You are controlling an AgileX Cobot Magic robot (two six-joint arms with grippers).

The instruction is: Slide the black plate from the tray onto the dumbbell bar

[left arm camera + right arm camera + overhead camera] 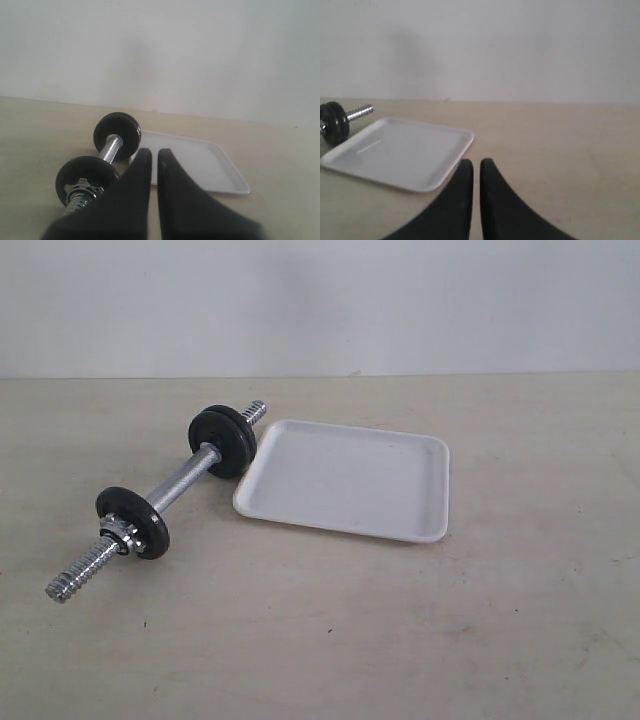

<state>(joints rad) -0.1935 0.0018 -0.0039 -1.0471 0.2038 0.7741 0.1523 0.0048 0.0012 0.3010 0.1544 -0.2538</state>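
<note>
The dumbbell bar lies on the table left of the tray, which holds nothing. Two black plates sit together on the bar's far end and one black plate sits near its front end, behind a chrome nut. Neither gripper shows in the exterior view. In the left wrist view my left gripper is shut and empty, back from the bar and the tray. My right gripper is shut and empty, off a corner of the tray.
The beige table carries only the bar and the tray. A plain white wall runs along its back edge. The bar's threaded far end pokes out beyond the plates next to the tray.
</note>
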